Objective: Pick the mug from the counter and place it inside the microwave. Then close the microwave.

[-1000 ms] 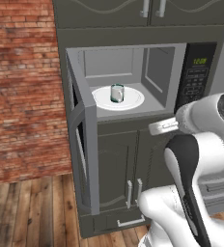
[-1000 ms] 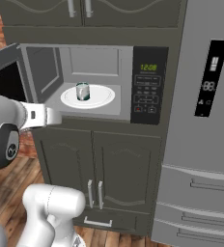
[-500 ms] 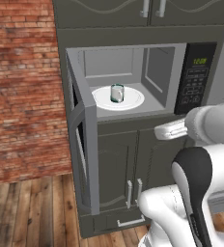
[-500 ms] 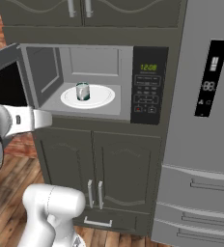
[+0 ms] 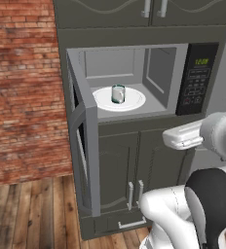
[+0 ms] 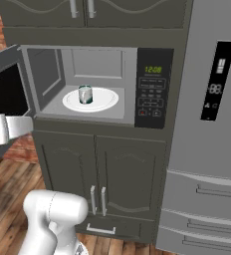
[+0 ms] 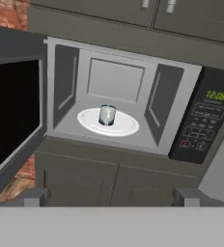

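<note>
- Mug (image 5: 118, 94) upright on the white round plate (image 5: 134, 100), centre of the microwave (image 5: 160, 73) cavity; same placing at upper left of the right base view (image 6: 85, 94) and centre of the hand view (image 7: 107, 115).
- First half of the task judged done: mug inside, nothing gripped.
- Claw (image 7: 113, 197) empty, tips wide apart at the lower corners of the hand view, pointed at the open cavity from outside it.
- Microwave door (image 5: 83, 146) swung fully open, edge-on at centre left of the left base view; dark window (image 7: 12, 111) at the left of the hand view.
- Step in hand, as a judgement: closing the door.
- To do it well: bring the claw round to the outer face of the door, near its free edge, far from the hinge, for best leverage.
- Push in a smooth arc following the hinge, not straight in, to avoid slipping off the panel.
- Keep the forearm (image 5: 183, 136) clear of the cavity mouth and the keypad panel (image 5: 195, 80) during the swing.
- Finish with a firm, slow last push until flush with the frame; risk otherwise of a door left ajar.
</note>
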Available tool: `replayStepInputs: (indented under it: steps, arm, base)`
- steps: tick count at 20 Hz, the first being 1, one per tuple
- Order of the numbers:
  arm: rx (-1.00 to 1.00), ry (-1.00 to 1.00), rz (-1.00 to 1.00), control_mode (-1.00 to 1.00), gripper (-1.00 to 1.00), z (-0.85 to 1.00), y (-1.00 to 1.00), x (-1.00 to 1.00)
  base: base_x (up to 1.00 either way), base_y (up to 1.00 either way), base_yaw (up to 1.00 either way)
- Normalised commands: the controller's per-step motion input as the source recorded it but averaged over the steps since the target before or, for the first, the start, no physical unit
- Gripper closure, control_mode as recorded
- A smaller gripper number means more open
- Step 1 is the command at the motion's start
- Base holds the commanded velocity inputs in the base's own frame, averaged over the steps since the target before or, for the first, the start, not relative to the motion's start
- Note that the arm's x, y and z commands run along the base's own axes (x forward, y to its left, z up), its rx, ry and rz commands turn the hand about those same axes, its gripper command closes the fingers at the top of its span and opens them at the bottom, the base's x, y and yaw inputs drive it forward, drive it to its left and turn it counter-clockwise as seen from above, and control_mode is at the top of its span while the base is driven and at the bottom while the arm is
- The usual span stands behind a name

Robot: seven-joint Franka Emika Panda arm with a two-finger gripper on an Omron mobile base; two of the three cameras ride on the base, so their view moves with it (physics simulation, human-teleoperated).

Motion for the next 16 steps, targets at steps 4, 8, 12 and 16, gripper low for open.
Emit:
replayStepInputs:
  steps: [4, 8, 12, 16]
  arm:
    - [0.01, -0.18, 0.0, -1.0, -1.0, 0.12, 0.0, -0.55]
    - [0.0, -0.12, 0.0, -1.0, -1.0, 0.1, 0.14, -0.5]
    - [0.0, -0.09, 0.0, -1.0, -1.0, 0.02, 0.14, -0.37]
    - [0.0, -0.13, 0.0, -1.0, -1.0, 0.0, 0.17, -0.54]
  base:
    - [0.0, 0.0, 0.0]
    - [0.0, 0.0, 0.0]
    - [0.0, 0.0, 0.0]
    - [0.0, 0.0, 0.0]
